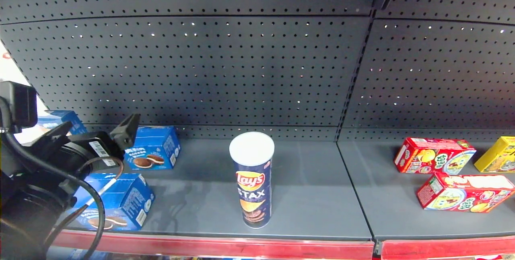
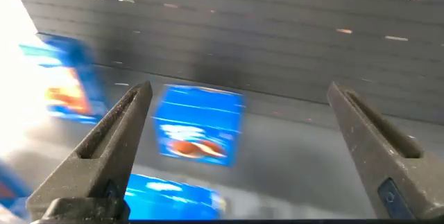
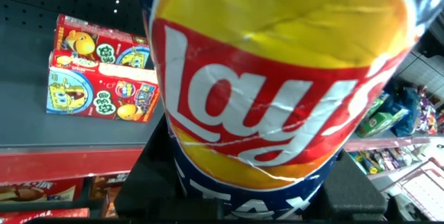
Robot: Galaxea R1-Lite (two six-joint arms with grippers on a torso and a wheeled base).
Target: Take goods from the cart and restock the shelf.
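A: Cans?
B: One blue cardboard chip can [image 1: 252,179], white-lidded, stands upright on the grey metal shelf [image 1: 314,195]. The right fingers [image 3: 149,189], largely hidden, clamp a second chip can [image 3: 277,92], cropped.
A: And the left fingers [image 2: 118,148]?
B: Spread wide, empty, before blurred blue cookie boxes [image 2: 201,123].

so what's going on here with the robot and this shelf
A robot is restocking a dark grey metal shelf. Its right end effector grips a tall blue and yellow chip can in front of the shelf edge, not yet placed. A matching white-lidded can stands upright mid-shelf. The left end effector hangs open and empty near the blue cookie boxes at the shelf's left. Red snack boxes lie on the right.
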